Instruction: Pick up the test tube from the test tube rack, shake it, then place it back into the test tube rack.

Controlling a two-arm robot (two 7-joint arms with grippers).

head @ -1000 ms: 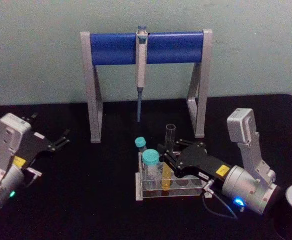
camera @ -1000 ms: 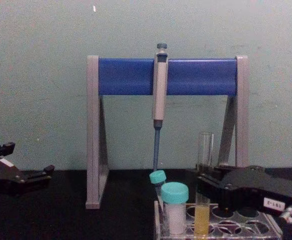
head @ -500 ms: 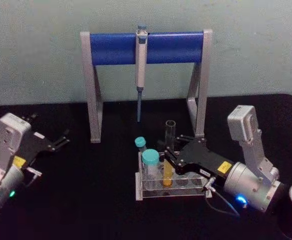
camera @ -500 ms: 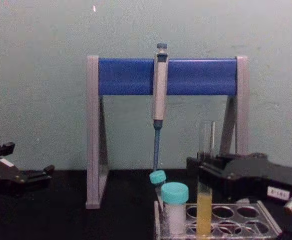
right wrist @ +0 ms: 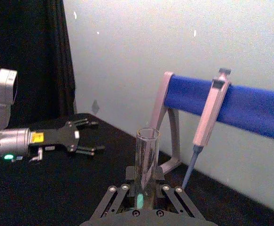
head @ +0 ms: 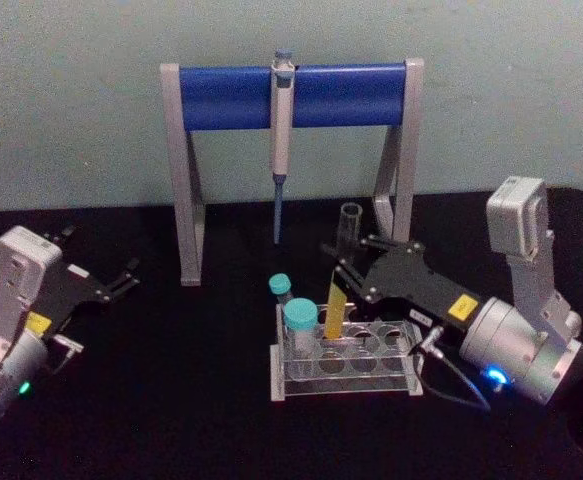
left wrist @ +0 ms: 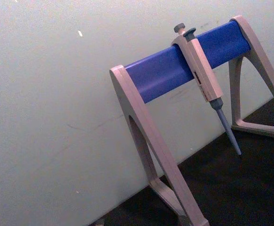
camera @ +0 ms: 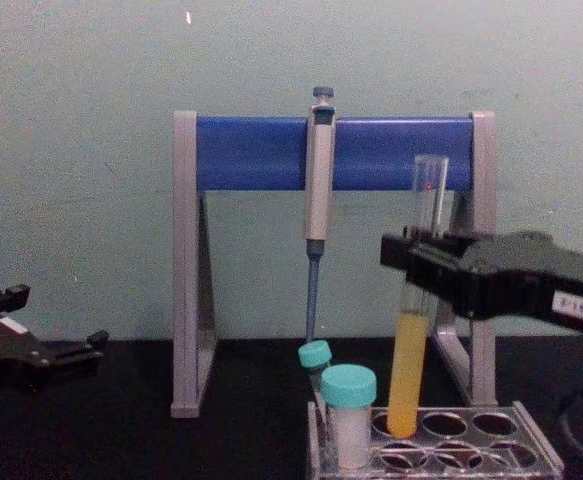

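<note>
The long clear test tube (camera: 408,360), uncapped and holding yellow liquid in its lower part, is hanging slightly tilted in the pinch of the right claw (camera: 411,262), its rounded end sitting level with the top holes of the low transparent test tube rack (head: 343,388) just below that claw.

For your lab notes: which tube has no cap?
The tall test tube of yellow liquid in the right gripper; both shorter tubes have teal caps.
</note>
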